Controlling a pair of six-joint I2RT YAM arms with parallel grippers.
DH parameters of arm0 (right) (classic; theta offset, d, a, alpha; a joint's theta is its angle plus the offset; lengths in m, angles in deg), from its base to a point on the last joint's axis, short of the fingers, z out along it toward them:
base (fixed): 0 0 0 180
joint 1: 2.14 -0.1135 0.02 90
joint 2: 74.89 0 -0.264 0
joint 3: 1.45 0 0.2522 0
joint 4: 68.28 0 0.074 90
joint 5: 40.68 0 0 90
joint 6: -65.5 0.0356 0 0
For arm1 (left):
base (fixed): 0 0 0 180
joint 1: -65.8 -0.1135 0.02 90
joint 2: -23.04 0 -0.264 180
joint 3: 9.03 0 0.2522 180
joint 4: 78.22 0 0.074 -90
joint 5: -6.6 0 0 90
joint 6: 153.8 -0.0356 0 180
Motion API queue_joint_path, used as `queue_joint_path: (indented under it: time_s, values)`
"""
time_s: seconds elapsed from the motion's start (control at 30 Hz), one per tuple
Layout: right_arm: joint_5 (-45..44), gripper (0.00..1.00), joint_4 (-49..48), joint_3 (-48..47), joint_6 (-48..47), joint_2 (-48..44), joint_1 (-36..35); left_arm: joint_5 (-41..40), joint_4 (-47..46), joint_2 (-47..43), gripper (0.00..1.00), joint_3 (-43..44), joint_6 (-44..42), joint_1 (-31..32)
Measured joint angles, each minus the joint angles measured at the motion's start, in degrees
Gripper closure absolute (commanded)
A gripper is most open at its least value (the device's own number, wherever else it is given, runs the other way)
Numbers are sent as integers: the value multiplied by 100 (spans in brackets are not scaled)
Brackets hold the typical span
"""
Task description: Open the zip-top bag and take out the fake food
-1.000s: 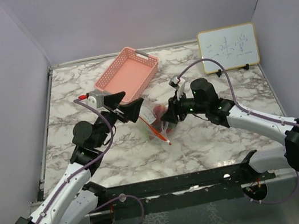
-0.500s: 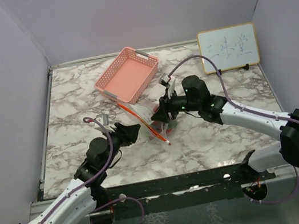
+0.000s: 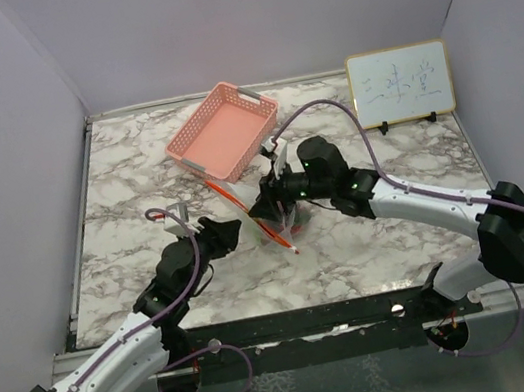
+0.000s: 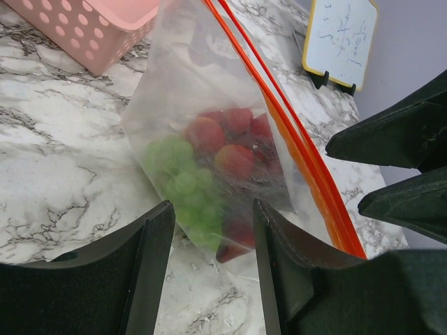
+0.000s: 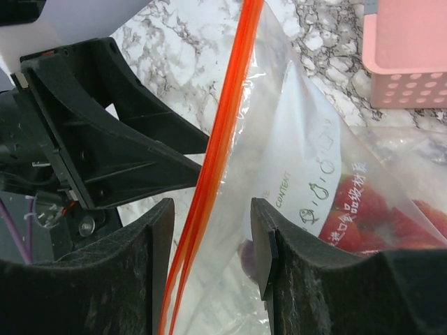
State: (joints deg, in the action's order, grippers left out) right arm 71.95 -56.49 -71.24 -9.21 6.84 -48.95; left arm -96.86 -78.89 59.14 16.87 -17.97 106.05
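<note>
Since a sec ago: left arm has pulled back from by the pink basket (image 3: 223,130) toward 6 o'clock. Right arm has slid toward 9, over the bag's mouth.

Zip-top bag (image 4: 192,70) sits mid-desk (image 3: 117,181), at 5 o'clock of the basket, betw. both wrists. Zip strip (image 5: 227,118) looks shut. Fake food (image 4: 223,150) (red pcs + green grapes) is bunched at the bottom end.

Left fingers (image 4: 150,272): abt half apart, food bulge showing in the gap; can't tell if they pinch it. Right fingers (image 5: 143,272): apart, straddling the strip, nothing clamped.

Step in hand, I judge: get a hold each side of the mouth & peel. To do it well, each side shd take only one wall of film just under the strip, not both layers. Pull toward 3 & 9, slowly, or the bag lifts w/o unzipping. Keep the food end down.

Writing: bag print reads "CONTENT" w/ small icons. Dark Chinese chars below it look like 进口食品级材质. Whiteboard (image 3: 399,82) at 1 o'clock has handwritten chars, not legible.
</note>
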Motion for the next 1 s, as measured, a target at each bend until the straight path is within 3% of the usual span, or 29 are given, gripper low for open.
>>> queue_joint_path:
  time_s: [0.5,1.0]
  values:
    - [-1001,52,208,-286,-313,299,-280,-118,168,-216,49,-70,13,0]
    - [-1095,52,214,-293,-339,221,-280,-122,273,-258,49,-70,-31,0]
